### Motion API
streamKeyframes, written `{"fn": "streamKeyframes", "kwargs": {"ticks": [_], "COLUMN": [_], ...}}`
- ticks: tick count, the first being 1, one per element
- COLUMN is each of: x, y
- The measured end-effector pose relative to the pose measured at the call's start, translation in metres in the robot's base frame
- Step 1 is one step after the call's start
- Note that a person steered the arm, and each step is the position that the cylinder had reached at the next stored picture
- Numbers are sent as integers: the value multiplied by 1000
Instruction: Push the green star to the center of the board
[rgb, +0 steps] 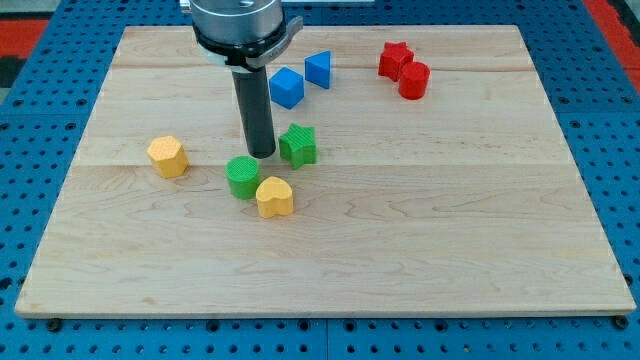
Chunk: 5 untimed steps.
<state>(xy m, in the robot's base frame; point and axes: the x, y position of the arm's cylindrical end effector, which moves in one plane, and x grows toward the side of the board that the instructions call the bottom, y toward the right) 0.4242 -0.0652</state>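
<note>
Pale wood board (420, 250), blue pegboard (30, 40) around, green star (298, 145)

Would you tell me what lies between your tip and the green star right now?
Nothing: in the camera view my tip stands just at the view's left of the green star, with only a bare sliver of board between.

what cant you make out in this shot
- Camera view: whether my tip touches the green star; the rod stands close at its left, the gap unclear.
- The arm above the rod's mount is cut off by the view's top.
- The red block is partly hidden by the red cylinder; its shape is uncertain.
</note>
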Motion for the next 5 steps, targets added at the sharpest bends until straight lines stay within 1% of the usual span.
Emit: {"fn": "streamKeyframes", "kwargs": {"ticks": [1,2,3,4,5], "x": [5,8,4,-6,3], "y": [7,33,73,82,120]}}
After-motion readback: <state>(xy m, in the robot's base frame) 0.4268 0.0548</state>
